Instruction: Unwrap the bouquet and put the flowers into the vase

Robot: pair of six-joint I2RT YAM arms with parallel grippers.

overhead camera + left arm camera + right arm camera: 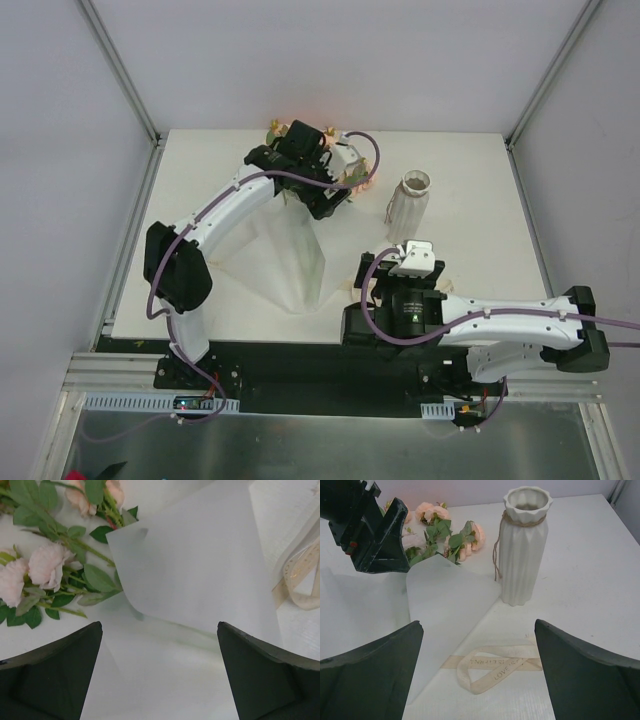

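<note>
White paper (200,565) lies loose, ribbon (495,665) off beside it: wrapping underway. Flowers (45,570) at the paper's far mouth; vase (522,555) upright to their right. Left gripper (159,630) wide, empty, over paper; right gripper (479,627) wide, empty, above ribbon. Next: wrap the flowers in the paper. Open table (590,580) right of vase.

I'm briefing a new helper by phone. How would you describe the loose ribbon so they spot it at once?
On the table, find the upright ribbed vase. Toward the near edge from it, beside the white paper, lies the ribbon: the only flat cream band, looped, with printed lettering.
</note>
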